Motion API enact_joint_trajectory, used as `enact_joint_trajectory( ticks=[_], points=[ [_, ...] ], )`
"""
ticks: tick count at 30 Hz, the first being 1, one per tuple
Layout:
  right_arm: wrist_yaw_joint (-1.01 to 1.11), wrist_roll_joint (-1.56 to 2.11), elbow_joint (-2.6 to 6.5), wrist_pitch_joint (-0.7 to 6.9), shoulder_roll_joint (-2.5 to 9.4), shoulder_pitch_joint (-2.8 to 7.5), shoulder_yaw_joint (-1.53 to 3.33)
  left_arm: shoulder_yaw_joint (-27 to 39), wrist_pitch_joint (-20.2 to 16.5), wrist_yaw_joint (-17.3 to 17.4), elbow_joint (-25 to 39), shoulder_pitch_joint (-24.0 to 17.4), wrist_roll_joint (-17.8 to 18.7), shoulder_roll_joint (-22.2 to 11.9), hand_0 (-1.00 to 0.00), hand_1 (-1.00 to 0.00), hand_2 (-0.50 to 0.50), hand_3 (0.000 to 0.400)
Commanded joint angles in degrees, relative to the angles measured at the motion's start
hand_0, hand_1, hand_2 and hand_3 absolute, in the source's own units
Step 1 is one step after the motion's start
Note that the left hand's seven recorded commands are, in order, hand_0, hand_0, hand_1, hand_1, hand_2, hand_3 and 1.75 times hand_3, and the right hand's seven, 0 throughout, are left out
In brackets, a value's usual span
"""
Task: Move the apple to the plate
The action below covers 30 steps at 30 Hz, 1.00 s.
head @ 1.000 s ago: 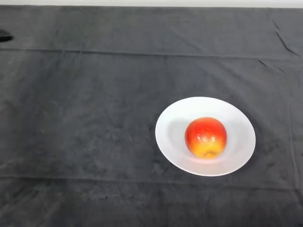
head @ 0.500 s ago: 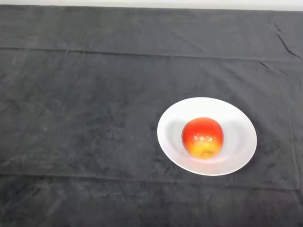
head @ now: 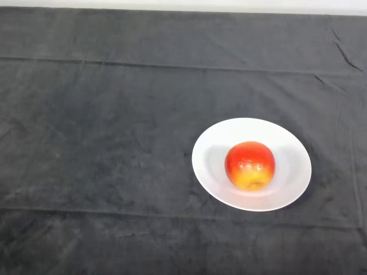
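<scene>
The apple (head: 249,165) is sitting on the plate (head: 212,150), resting in the shallow well a little below the plate's middle. Its upper part is showing red, and the side facing the camera is fading to yellow near the bottom. A few small bright glints are lying across its skin where the red meets the yellow. The apple is touching the plate only, with white rim showing all the way round it.

The plate is white and round, seen at a slant so that it is looking oval. It is lying flat on the cloth (head: 103,143), to the right of the middle of the view and somewhat toward the near edge. A soft shadow is falling on the cloth along the plate's right side.

The cloth is dark grey and is covering the whole table. Long creases are running across it from left to right, one near the far edge and one near the near edge, with some short wrinkles gathering at the upper right. A thin pale strip is showing beyond the cloth's far edge.
</scene>
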<state>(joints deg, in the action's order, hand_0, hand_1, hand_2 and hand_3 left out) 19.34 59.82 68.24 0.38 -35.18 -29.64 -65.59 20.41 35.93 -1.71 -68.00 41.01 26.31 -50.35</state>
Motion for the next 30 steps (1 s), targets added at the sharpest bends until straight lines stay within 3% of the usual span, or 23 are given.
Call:
enact_joint_trajectory(
  ticks=[1, 30],
  points=[
    [0.23, 0.73, -0.44, 0.12, -1.6, 0.67, -0.39, 0.55, 0.36, -0.64, -2.05, -1.29, -0.82, -1.91, 0.0, 0.0, 0.0, 0.0],
    [0.33, 0.71, -0.29, 0.09, -1.66, 0.64, -0.41, 2.36, -0.8, 0.95, -1.82, -0.6, -3.75, -1.14, 0.0, 0.0, 0.0, 0.0]
  ],
)
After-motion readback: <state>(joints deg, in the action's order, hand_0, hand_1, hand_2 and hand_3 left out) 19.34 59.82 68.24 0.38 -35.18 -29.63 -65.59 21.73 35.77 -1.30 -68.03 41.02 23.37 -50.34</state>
